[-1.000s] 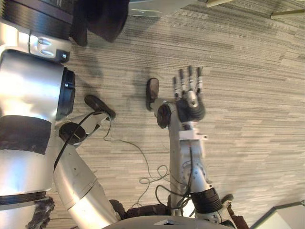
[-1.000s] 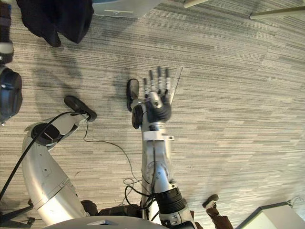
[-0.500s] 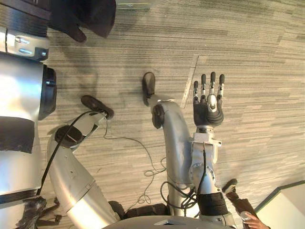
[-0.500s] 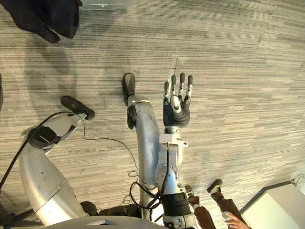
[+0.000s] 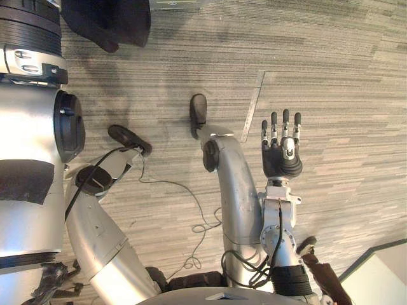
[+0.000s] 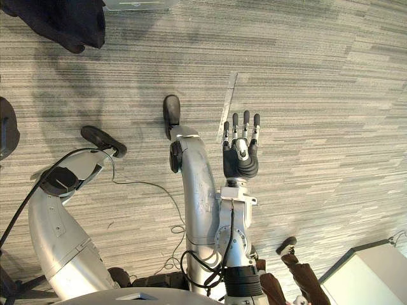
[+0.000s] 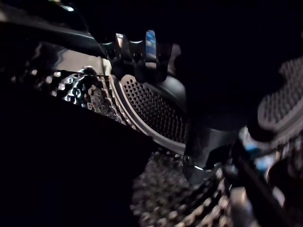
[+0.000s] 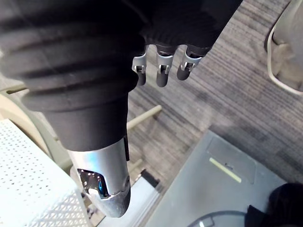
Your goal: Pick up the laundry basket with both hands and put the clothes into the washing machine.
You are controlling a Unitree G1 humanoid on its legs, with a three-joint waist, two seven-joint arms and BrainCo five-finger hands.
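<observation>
Fingers on your right hand are straight and close together, pointing to 12 o'clock, and they hold nothing. That hand hovers over the striped carpet floor, with its forearm running back toward 6 o'clock.

Your left arm takes the 9 o'clock side and reaches up toward 11 o'clock, where a dark garment hangs just beside it. In the left wrist view your left hand is inside the washing machine drum, near its perforated paddle. It is too dark there to tell whether that hand has hold of anything.

A pale strip of tape lies on the floor at 11 o'clock from your right hand, near the fingertips. A person's leg shows at 5 o'clock. In the right wrist view you see a white perforated panel and a grey panel near the hand. I cannot tell whether the white one is the laundry basket.
</observation>
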